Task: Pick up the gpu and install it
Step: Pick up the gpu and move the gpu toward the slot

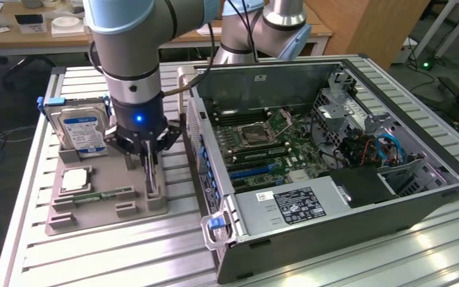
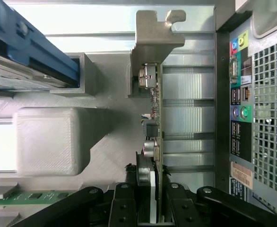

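Thin green gpu [image 2: 155, 124] stands on edge in gray tray [image 1: 94, 218].

1. Grips gpu [image 2: 156, 137] edge-on between black gripper [image 2: 150, 189] fingers.
2. Stands on edge over grey holder [image 2: 48, 142], silver bracket [image 2: 152, 38] farthest from the fingers.
3. Sits between blue-railed hard drive [image 2: 30, 52] and computer case [image 2: 238, 123] rear ports.

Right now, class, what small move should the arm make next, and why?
Probably lift straight up: the gripper appears shut on the gpu, which stands on edge in the gray holder, close beside the computer case.
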{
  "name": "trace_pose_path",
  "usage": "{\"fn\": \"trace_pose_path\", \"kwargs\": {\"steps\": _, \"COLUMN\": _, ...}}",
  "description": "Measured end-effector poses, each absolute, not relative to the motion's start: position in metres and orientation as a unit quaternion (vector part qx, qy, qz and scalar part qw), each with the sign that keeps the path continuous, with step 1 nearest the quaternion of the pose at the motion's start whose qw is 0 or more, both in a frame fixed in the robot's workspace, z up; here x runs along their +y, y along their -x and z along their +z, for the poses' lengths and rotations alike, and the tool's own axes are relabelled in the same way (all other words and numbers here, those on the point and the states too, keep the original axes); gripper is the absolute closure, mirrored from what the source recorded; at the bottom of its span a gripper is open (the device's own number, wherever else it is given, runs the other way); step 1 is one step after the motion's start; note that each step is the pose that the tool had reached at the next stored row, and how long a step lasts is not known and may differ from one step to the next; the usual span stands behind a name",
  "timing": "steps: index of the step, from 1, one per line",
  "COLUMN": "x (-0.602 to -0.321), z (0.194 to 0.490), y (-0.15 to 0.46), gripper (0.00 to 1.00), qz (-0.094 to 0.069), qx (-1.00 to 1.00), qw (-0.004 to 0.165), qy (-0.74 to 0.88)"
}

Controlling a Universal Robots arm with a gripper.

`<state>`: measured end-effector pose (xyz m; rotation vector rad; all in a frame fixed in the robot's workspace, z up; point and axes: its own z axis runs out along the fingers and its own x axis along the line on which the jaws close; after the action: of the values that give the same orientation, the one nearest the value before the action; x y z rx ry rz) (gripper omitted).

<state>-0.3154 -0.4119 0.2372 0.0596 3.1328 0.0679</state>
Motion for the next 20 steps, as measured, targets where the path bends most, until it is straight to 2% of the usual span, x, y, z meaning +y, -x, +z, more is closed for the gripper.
{"fn": "trace_pose_path", "kwargs": {"steps": 20, "x": -0.412, "z": 0.303, "y": 0.315, "gripper": 0.72, "qz": 0.03, "qx": 0.999, "qw": 0.004, "qy": -0.019}}
